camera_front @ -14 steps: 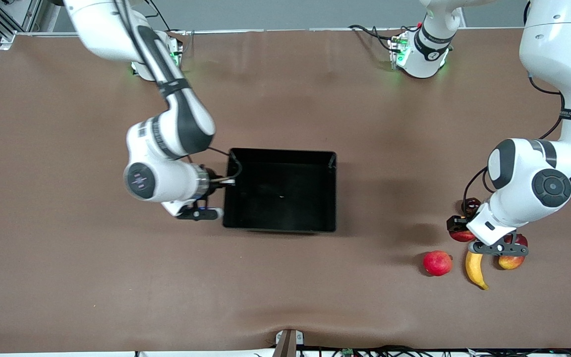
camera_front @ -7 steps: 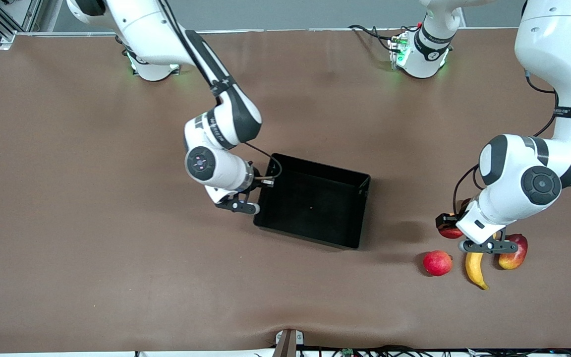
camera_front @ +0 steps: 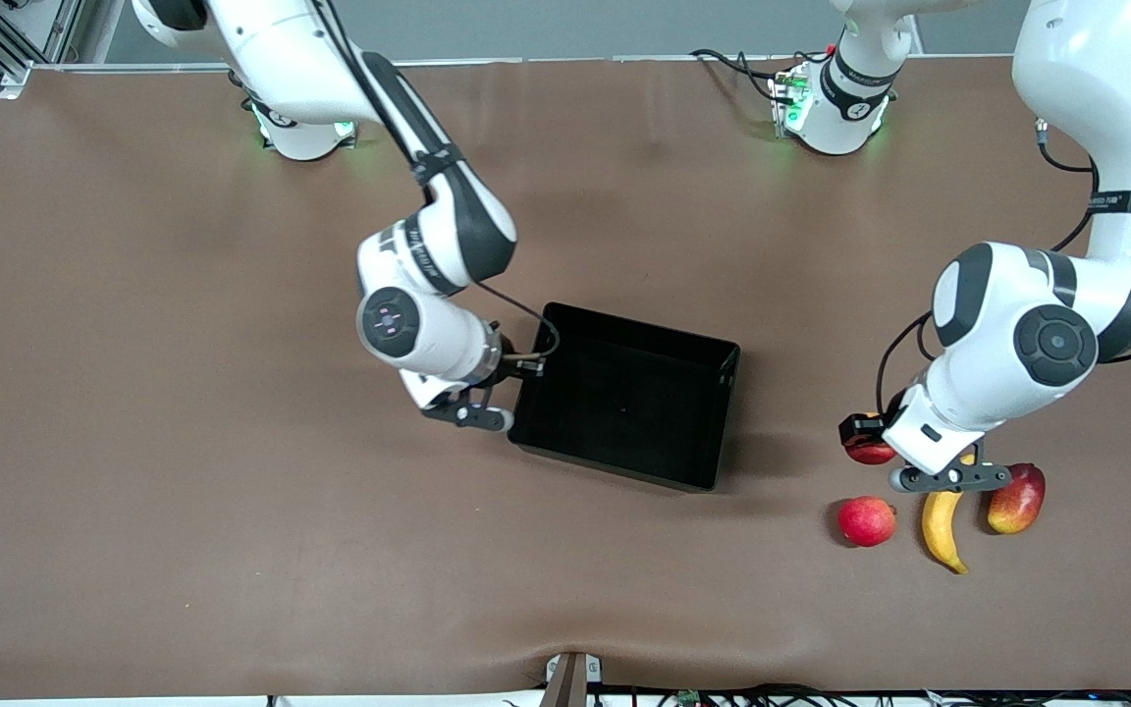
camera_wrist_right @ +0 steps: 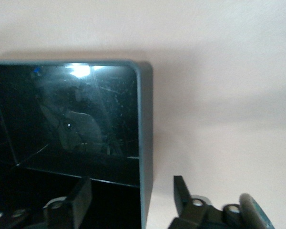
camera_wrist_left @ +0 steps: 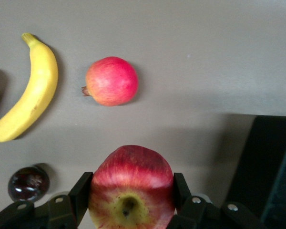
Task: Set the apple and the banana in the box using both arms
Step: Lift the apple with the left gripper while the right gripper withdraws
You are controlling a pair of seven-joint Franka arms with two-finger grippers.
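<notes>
The red and yellow apple [camera_wrist_left: 131,191] sits between the fingers of my left gripper [camera_wrist_left: 131,200], which is shut on it above the table, close to the other fruit. In the front view the apple [camera_front: 870,453] shows just under the left gripper [camera_front: 865,440]. The banana [camera_front: 941,525] lies on the table toward the left arm's end, also seen as the banana [camera_wrist_left: 31,90] from the left wrist. The black box [camera_front: 713,412] stands mid-table, turned askew. My right gripper [camera_wrist_right: 131,195] is open, its fingers on either side of the box wall [camera_wrist_right: 145,143] without touching it.
A pink-red round fruit [camera_front: 866,520] lies beside the banana toward the box, and a red-yellow mango [camera_front: 1015,498] lies on the banana's outer side. A small dark round fruit [camera_wrist_left: 28,183] lies on the table near the left gripper.
The box was dragged toward the left arm's end and turned askew. The right gripper then opened off its wall. The left gripper, holding the apple, shifted slightly toward the box.
</notes>
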